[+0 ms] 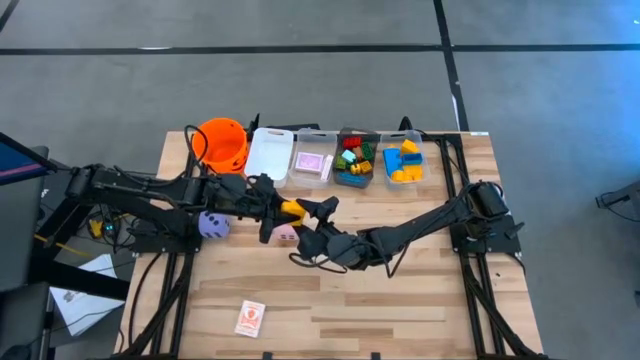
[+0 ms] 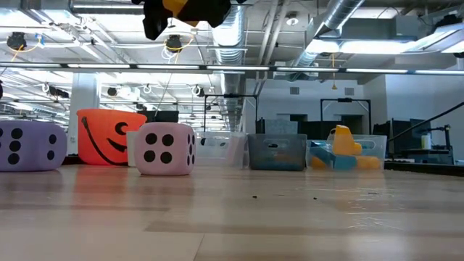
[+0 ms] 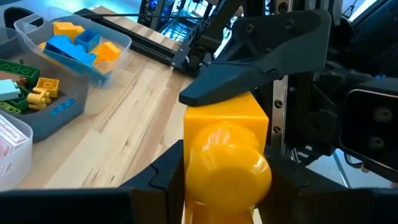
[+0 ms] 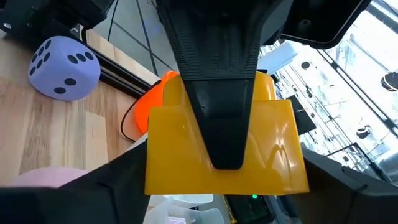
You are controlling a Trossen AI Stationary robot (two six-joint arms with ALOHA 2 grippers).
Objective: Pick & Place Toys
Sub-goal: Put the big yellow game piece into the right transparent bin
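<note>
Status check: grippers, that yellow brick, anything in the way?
Left gripper shut on yellow brick, held above table mid-air. Right gripper open around same brick, handover under way. Pink die directly below; purple die nearby.

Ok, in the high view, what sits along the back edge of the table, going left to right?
Orange bucket → empty white bin → clear bin holding a pink card → grey bin of mixed small bricks → clear bin of blue and yellow bricks.
</note>
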